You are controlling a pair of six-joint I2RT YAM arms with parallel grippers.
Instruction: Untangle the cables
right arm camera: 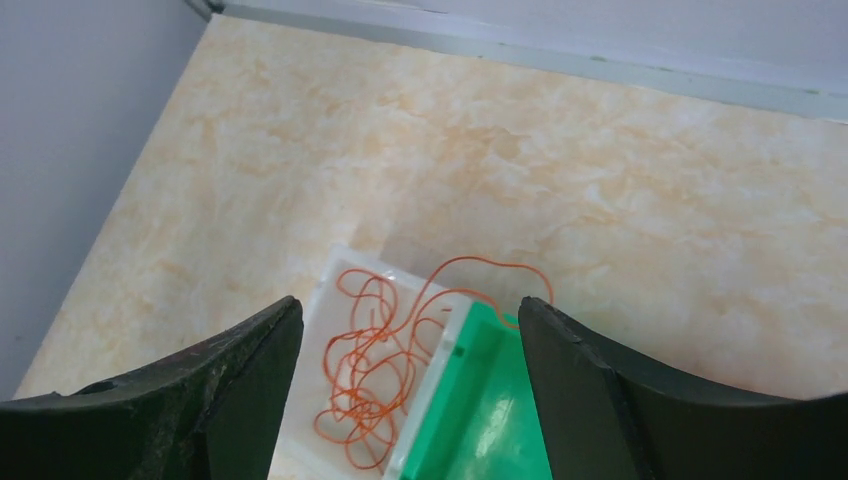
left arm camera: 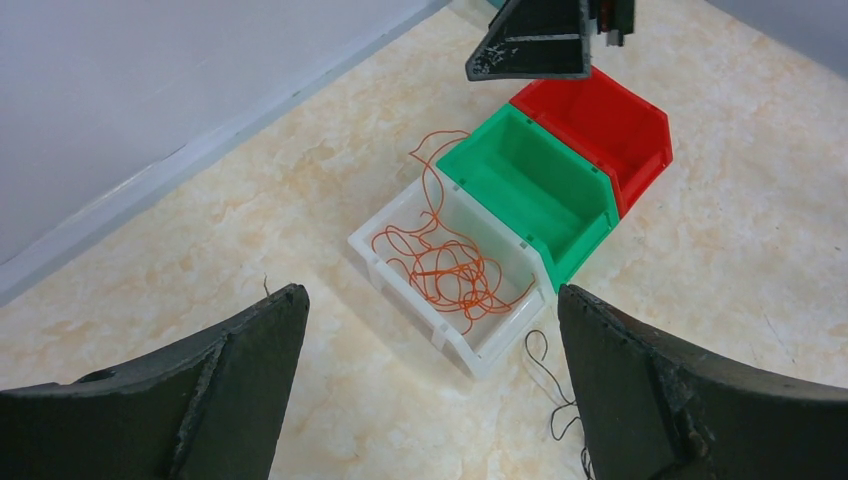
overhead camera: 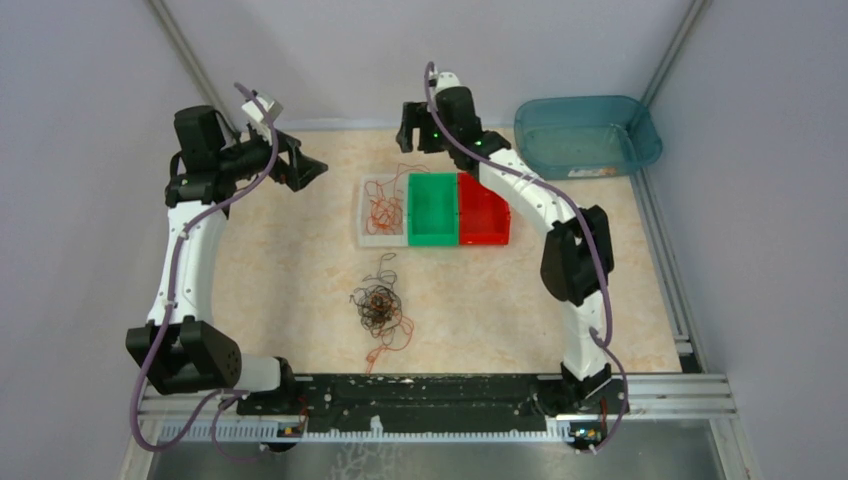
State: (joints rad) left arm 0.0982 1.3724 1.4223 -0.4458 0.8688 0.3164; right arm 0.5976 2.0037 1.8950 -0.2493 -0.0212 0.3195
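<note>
We hold our left gripper (overhead camera: 306, 170) wide open above the table (overhead camera: 270, 290), left of the white bin (overhead camera: 361, 215), empty. Our right gripper (overhead camera: 414, 137) hangs over that bin's far edge, jaws apart, holding nothing. One orange cable (overhead camera: 380, 212) lies curled in the white bin, a loop spilling over its far rim. The tangle of dark and orange cables (overhead camera: 378, 305) sits on the table nearer our bases.

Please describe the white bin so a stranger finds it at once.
On the table, beyond the tangle, stand a white bin, a green bin and a red bin in a row. The white one is leftmost. Only it holds orange wire.
</note>
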